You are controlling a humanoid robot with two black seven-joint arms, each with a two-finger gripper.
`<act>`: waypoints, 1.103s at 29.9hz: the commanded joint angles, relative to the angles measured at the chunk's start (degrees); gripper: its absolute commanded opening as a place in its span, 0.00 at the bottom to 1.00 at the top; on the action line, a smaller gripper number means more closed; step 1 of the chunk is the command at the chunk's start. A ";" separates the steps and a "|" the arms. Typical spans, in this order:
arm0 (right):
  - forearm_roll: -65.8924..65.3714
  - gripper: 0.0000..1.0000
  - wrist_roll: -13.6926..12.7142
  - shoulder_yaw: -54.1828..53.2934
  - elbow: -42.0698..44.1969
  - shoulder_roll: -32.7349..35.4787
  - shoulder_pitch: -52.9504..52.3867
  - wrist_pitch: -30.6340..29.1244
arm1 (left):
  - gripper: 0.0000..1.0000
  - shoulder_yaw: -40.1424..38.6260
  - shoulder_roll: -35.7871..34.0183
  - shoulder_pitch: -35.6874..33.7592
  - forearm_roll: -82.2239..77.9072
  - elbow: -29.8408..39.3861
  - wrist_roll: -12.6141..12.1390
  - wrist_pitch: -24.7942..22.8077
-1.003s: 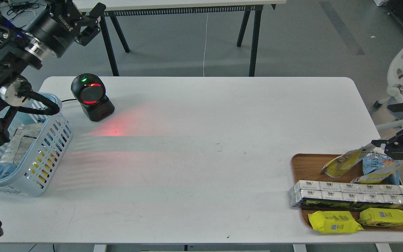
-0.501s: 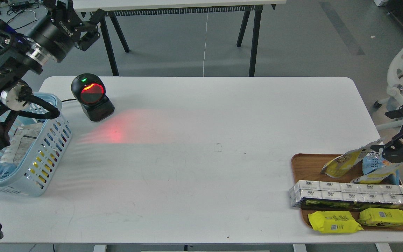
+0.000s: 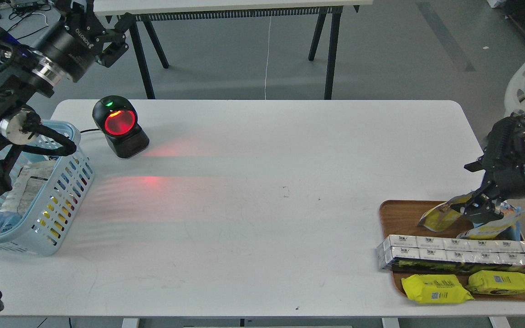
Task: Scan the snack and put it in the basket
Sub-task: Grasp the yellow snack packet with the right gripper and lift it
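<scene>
A: Snack (image 3: 440, 216) lies tilted at the back of the tray (image 3: 392, 214). Right gripper (image 3: 478, 208) is on its top edge; can't tell if it's clamped.
B: Handling?
A: Looks light, crinkly, soft. Pinch the top seal.
B: Basket (image 3: 64, 191)?
A: Holds several packets already. Left gripper (image 3: 115, 34) is raised, fingers apart.

Left arm reaches up and away, its gripper (image 3: 107, 38) spread open. Right gripper (image 3: 476, 210) points down; finger spacing unclear.

lab: barcode scanner (image 3: 119, 126), trestle table (image 3: 226, 7).
</scene>
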State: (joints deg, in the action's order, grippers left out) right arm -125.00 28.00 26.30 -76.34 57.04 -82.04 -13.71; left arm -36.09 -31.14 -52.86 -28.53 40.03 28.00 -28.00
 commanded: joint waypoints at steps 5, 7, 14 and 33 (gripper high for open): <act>0.00 0.16 0.00 -1.69 -0.82 -0.70 0.91 -0.44 | 1.00 0.85 0.02 -0.05 -0.12 -0.21 0.00 0.00; 0.00 0.00 0.00 -2.04 -1.35 -0.52 1.00 -0.70 | 1.00 0.94 0.11 -0.05 -0.12 -0.21 0.00 0.00; 0.00 0.00 0.00 -4.77 -1.44 0.97 1.61 -2.73 | 1.00 1.02 0.81 -0.13 -0.12 -0.21 0.00 0.00; 0.00 0.00 0.00 -23.39 -8.74 -2.52 2.23 -6.94 | 1.00 0.94 0.81 -0.13 -0.12 -0.21 0.00 0.00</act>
State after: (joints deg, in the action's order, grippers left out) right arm -125.01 28.00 7.08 -84.35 58.10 -79.13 -18.11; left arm -35.14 -30.32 -52.99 -28.64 39.81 28.00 -28.00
